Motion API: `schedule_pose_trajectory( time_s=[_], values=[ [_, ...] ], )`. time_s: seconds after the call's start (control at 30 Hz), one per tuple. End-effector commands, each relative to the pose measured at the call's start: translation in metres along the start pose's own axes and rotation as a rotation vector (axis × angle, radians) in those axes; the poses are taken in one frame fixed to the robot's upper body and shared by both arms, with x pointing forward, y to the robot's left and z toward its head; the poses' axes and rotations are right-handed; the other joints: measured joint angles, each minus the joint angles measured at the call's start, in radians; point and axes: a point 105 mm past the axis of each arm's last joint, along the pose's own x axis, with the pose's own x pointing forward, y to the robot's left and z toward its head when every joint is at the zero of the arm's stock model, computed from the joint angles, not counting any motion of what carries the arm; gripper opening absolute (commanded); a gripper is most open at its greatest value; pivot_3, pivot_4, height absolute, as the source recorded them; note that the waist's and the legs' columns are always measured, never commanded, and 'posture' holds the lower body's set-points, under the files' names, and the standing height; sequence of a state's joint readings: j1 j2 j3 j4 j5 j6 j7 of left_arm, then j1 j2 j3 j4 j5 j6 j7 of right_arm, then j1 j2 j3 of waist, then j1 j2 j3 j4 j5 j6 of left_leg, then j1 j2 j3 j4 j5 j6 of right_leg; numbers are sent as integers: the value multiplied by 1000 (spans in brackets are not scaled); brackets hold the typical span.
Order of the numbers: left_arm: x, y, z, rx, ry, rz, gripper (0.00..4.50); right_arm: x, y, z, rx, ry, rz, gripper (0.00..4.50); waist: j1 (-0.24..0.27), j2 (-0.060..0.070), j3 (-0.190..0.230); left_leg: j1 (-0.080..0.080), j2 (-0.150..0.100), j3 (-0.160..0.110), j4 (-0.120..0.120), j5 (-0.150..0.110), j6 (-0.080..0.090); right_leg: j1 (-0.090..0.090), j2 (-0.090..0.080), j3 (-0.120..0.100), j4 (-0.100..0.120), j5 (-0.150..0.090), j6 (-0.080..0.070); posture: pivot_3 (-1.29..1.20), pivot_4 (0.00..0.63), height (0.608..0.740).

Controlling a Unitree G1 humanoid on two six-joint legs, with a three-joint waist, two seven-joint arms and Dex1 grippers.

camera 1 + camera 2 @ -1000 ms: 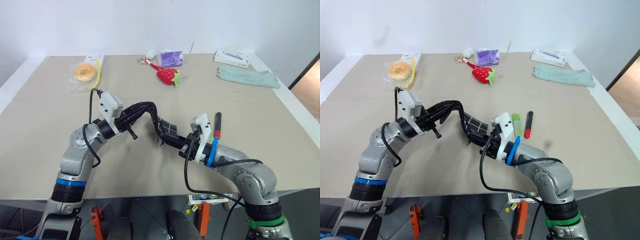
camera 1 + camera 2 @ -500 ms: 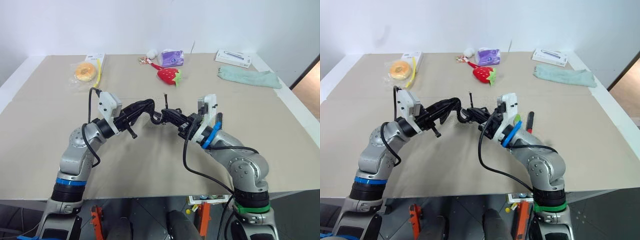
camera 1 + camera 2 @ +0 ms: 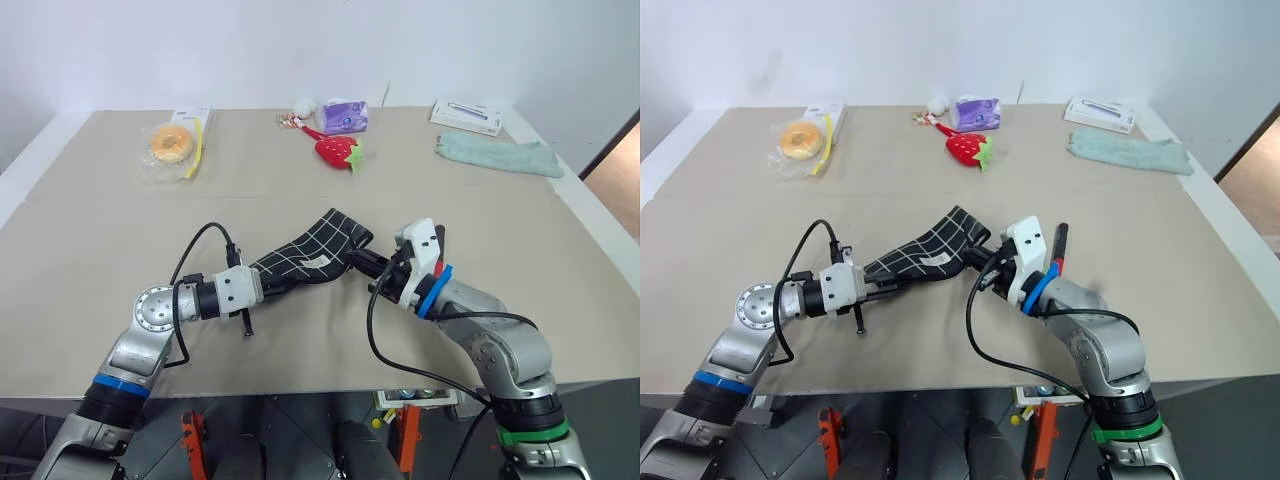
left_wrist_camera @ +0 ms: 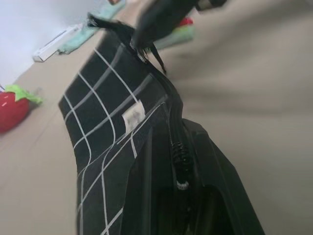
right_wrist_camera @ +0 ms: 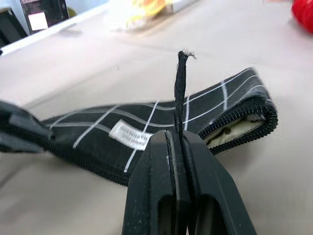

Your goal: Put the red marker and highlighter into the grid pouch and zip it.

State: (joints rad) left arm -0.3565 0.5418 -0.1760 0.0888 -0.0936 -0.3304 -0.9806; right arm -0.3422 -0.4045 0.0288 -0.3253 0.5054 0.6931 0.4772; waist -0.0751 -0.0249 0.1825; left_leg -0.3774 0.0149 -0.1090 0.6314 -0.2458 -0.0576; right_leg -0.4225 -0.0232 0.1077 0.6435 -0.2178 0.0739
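Two arms meet over the middle of the worktop (image 3: 90,250), and the grid pouch (image 3: 310,255) is stretched between them, lying low over the surface. The left end effector (image 3: 268,285) has its fingers closed on the near-left end of the pouch, right at the zipper line. The right end effector (image 5: 177,142) has its two black fingers pressed tight together on the black pull cord (image 5: 180,83), which stands up straight out of the pinch.

The pouch's far end gapes a little: from the right wrist camera I can see the zipper teeth curling round an opening with a pale lining or something pale inside; I cannot tell which. The small white label (image 5: 129,135) sits on the pouch's side face.

The red marker (image 3: 1058,250) lies on the worktop just beyond the right wrist, outside the pouch. A bit of light green, apparently the highlighter (image 4: 178,35), shows beside it from the left wrist camera, also outside.

Along the far edge sit a bagged doughnut (image 3: 170,143), a plush strawberry (image 3: 338,151), a purple packet (image 3: 345,116), a white box (image 3: 465,116) and a folded green cloth (image 3: 497,155).
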Motion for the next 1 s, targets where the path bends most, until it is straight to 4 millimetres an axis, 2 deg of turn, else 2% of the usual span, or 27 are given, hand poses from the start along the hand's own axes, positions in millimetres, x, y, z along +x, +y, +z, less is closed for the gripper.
schedule_pose_trajectory(
  time_s=[0.03,0.2,0.37,0.63,0.77,0.9,1.0],
  values=[
    [-2,-9,-10,92,60,-72,0,-6,3,-1,-38,24,26,27,0,0,0,0,0,0,0,0,0,0,0,0,0,0,0,0,150,740],
    [0,-19,-18,117,91,-130,0,-6,16,-32,-54,156,70,27,1,0,0,0,0,0,-2,-1,2,-1,0,0,0,-1,0,0,150,740],
    [3,-17,-16,78,63,-99,0,-1,27,-26,-31,127,105,27,1,0,0,0,0,0,-1,-1,2,0,0,0,0,-1,0,0,150,740],
    [5,-7,-8,55,23,-40,0,-2,51,-36,0,175,202,27,1,0,0,0,0,-1,0,-1,2,0,0,0,0,-1,1,0,150,740],
    [6,-1,-2,39,-1,-10,0,-6,37,-49,-27,251,145,27,1,0,0,0,0,-1,0,-1,2,0,0,-1,0,-1,1,0,150,740],
    [6,1,0,40,-12,-2,0,-10,35,-55,-58,305,149,27,2,0,0,0,0,-1,0,-1,2,1,0,-1,0,-1,1,0,150,740],
    [7,2,1,39,-16,3,0,-8,20,-58,-114,339,73,27,1,0,0,1,0,-1,0,-1,2,1,0,-1,0,-1,1,0,150,740]
  ],
)
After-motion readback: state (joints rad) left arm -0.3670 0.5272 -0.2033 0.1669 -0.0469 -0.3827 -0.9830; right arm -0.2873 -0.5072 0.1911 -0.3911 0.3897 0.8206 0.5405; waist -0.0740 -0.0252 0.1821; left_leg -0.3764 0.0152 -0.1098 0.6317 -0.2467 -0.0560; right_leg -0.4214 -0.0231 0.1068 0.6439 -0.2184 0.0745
